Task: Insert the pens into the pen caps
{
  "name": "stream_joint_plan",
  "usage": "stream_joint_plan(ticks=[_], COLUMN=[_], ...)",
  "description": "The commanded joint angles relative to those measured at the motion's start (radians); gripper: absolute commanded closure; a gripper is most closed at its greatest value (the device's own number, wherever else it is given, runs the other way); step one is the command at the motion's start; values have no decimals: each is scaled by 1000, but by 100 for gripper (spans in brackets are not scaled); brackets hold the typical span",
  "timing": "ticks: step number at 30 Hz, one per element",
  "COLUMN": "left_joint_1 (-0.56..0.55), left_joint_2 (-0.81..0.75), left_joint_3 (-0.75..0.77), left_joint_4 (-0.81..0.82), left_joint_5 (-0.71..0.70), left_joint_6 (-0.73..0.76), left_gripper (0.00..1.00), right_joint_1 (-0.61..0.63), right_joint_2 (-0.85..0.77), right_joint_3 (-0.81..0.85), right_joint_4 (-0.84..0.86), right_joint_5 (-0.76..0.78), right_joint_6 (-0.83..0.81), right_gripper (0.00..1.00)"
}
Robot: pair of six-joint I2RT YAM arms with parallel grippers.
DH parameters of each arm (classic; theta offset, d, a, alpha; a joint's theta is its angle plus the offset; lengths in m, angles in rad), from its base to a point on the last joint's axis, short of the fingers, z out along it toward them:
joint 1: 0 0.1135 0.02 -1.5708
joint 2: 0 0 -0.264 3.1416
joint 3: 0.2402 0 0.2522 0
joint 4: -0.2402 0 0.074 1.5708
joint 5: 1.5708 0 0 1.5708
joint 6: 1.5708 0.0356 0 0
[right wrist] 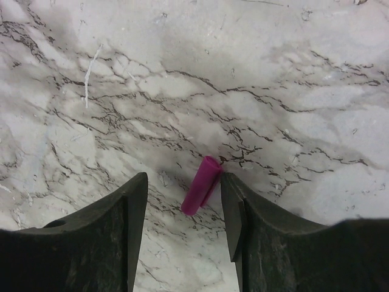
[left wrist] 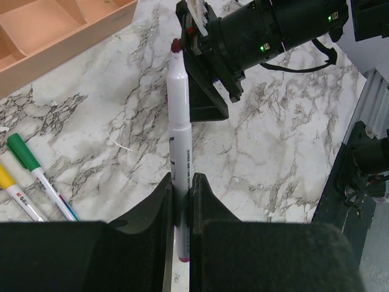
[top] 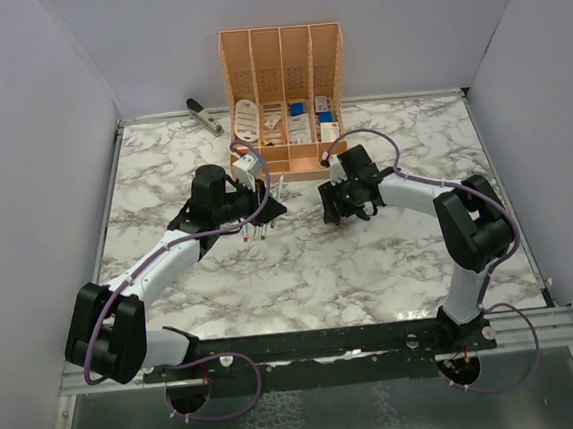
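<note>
I count two pincers of my own: the left pincer and the right pincer. My left wrist camera shows me three pens: one uncapped pen with a purple tip, one green-capped pen and one yellow-capped pen. From above, the pens lying together are too small for me to count surely. I find one loose cap, a magenta cap. There is one orange organiser with four upright slots, and one grey stapler.

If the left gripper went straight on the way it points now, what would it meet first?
Likely the right gripper: the pen held by the left gripper points at it, its tip near. Depth is unclear.
</note>
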Motion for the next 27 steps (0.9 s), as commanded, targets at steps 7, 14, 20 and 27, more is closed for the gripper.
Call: stream_joint_plan(ticks=[7, 14, 20, 27], left_joint_1=[4, 4, 4, 4], left_joint_2=[-12, -9, -9, -7], left_joint_3=[17, 17, 19, 20], left_joint_4=[-4, -3, -3, -4], left_joint_5=[-5, -7, -9, -6], left_joint_6=[31, 34, 31, 28], left_gripper=[100, 100, 100, 100], right_joint_1=[73, 102, 109, 112], right_joint_2=[106, 126, 117, 154], right_joint_3=[15, 19, -4, 4], right_joint_4=[-165, -254, -283, -307], right_joint_5=[195, 318, 346, 363], right_joint_6=[18, 55, 66, 81], right_gripper=[58, 67, 73, 98])
